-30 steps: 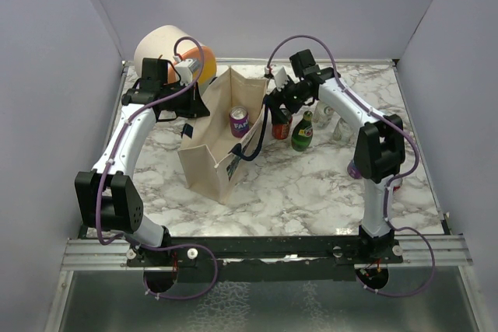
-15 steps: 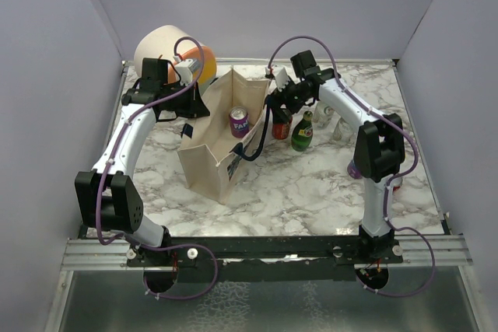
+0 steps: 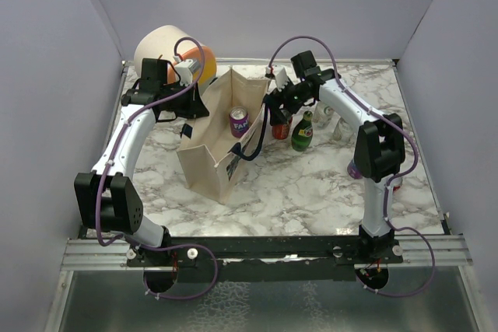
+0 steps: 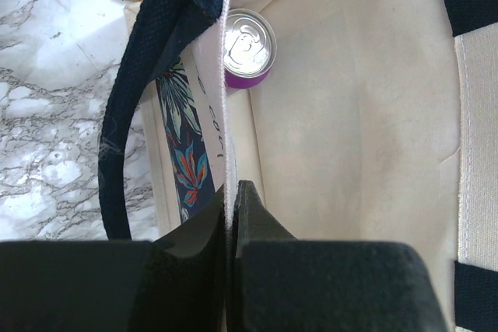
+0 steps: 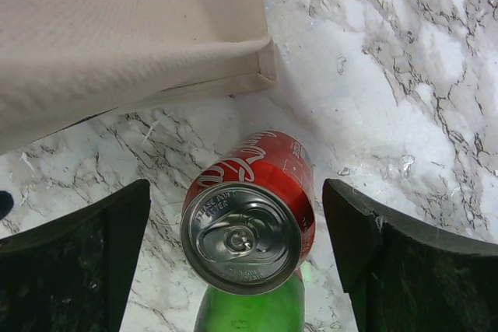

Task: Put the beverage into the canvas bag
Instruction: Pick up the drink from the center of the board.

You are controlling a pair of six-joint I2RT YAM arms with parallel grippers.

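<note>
Edged lower, the wide-open, empty right end effector [image 5: 235, 200] straddles the red can [image 5: 253, 215] at 3 o'clock of the canvas bag [image 4: 350, 114], whose rim the left end effector [image 4: 231, 192] pinches; closing comes next.

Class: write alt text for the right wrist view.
A red cola can stands on the marble table between the fingers of the open right tool, untouched. A green bottle sits beside it; the canvas bag fills the upper left.

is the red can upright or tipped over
Upright: the red can stands on the marble table, pull-tab top facing up, between the open right claw's fingers.
</note>
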